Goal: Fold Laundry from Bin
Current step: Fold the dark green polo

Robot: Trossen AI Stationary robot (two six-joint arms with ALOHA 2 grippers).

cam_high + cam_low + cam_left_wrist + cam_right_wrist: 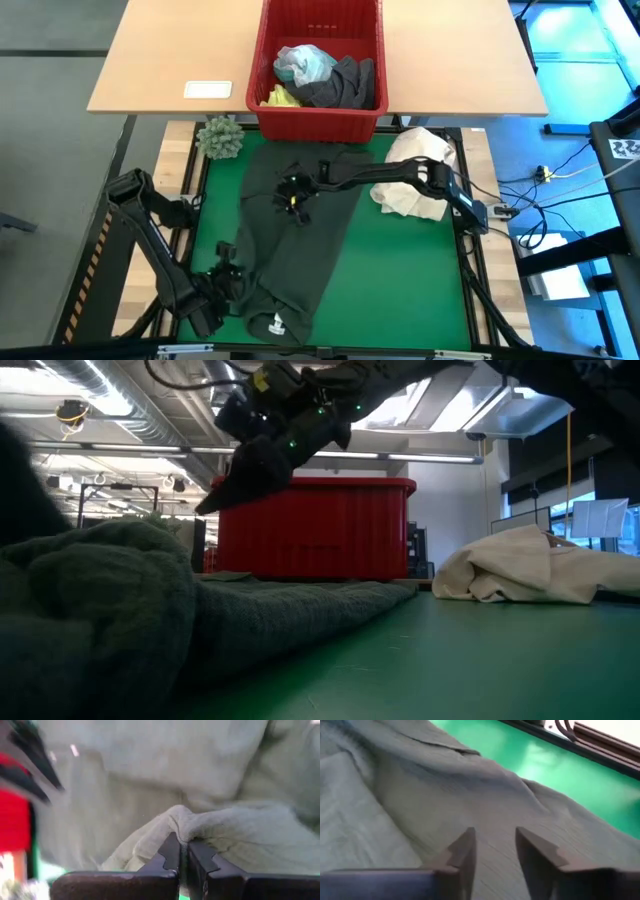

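**Dark shirt spread on the mat, one corner pinched**

I had the dark green-black shirt (295,250) lying flat across the green mat (400,270) in the lower middle of the high view. My left gripper (226,272), at lower left, had its fingers clamped on a fold of that shirt, I judged to move the edge. My right gripper (293,196) hovered over the shirt's upper part, fingers apart and empty. The remaining laundry (325,78) sat in the red bin (318,125) on the desk (170,60) at top centre.

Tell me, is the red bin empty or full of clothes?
Not empty. The red bin holds grey, light blue and yellow clothes.
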